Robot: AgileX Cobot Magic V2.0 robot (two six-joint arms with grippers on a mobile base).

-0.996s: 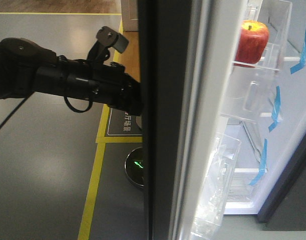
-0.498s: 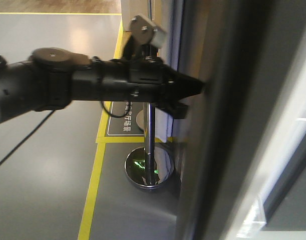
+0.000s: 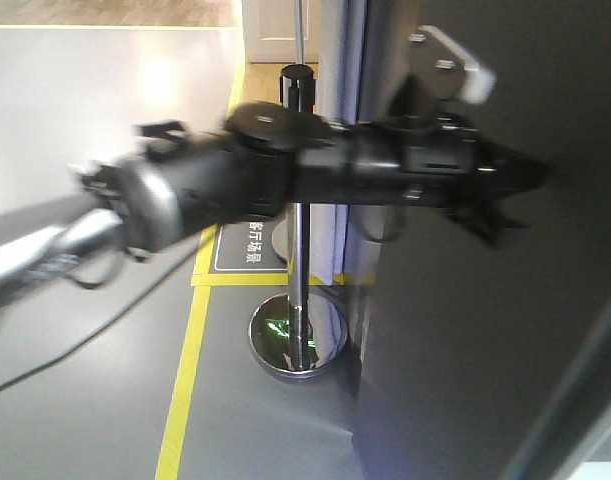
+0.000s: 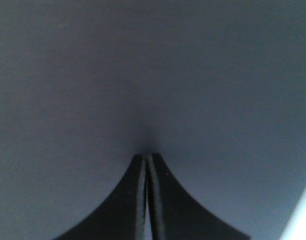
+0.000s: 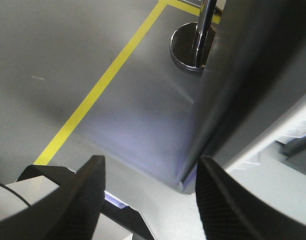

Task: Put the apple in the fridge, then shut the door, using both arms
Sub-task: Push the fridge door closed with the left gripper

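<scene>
Door (image 3: 455, 350) closing step: left gripper (image 4: 146, 161), pinched together, presses its face; right gripper (image 5: 151, 167) gapes empty. Next: push flush.

The front view faces the door (image 3: 465, 350) from near, the left wrist view almost touches it, and the right wrist view looks down, sharing the front's post base (image 3: 297, 340) and yellow line (image 3: 181, 400).

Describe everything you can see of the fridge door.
The door is a tall flat slab, its outer face smooth, matt dark grey, upright and filling the right of the front view. The left gripper, shut, presses its tips against that face. The right wrist view shows its lower corner near the floor and a pale inner edge, so it seems not fully closed.
</scene>
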